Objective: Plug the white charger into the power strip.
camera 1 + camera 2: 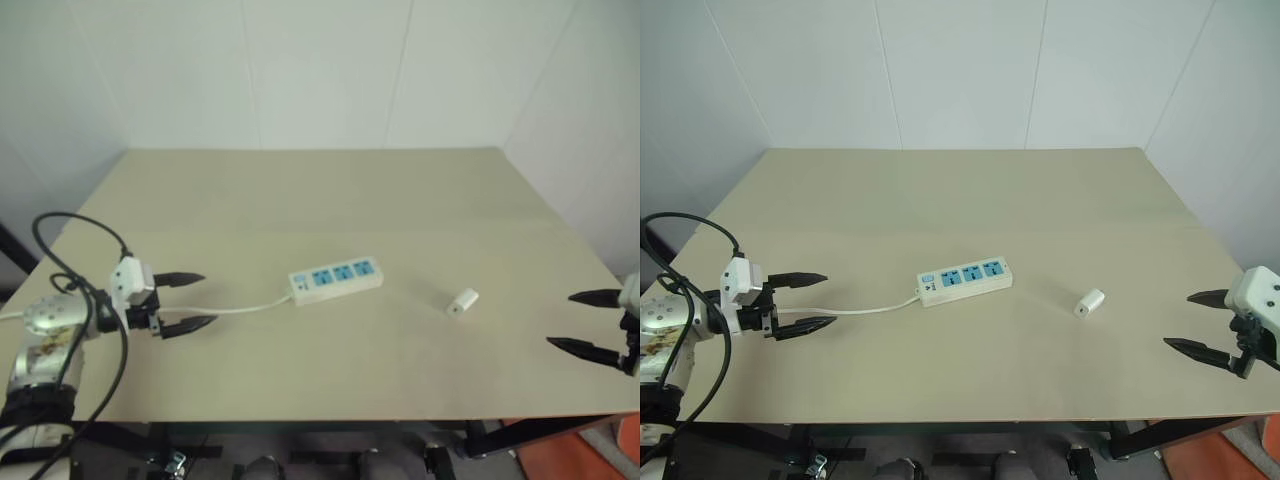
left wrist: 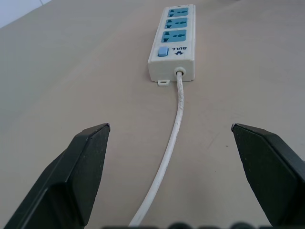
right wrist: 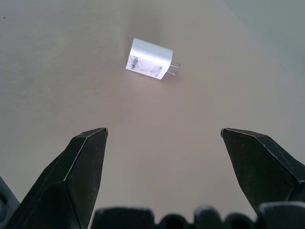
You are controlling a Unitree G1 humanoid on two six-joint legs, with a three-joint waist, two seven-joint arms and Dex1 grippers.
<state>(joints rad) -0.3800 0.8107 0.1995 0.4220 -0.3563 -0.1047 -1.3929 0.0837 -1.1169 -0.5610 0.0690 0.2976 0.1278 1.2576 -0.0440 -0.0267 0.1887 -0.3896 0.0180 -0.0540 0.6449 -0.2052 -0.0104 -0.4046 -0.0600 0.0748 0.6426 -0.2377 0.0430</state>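
The power strip (image 1: 336,279) lies flat near the middle of the tan table, three blue sockets facing up, its thin white cord (image 1: 245,309) trailing to the left. The white charger (image 1: 461,301) lies on its side to the right of the strip, its two metal prongs (image 3: 174,69) bare. My left gripper (image 1: 188,302) hovers at the left over the cord, open and empty, pointing along the cord (image 2: 170,143) toward the strip (image 2: 173,40). My right gripper (image 1: 585,322) hangs open at the table's right edge, aimed at the charger (image 3: 148,58) from a short distance.
The table (image 1: 330,200) stretches wide and bare behind the strip up to white walls. A black cable (image 1: 75,270) loops over my left arm. Dark frame parts and something orange (image 1: 590,455) show below the table's front edge.
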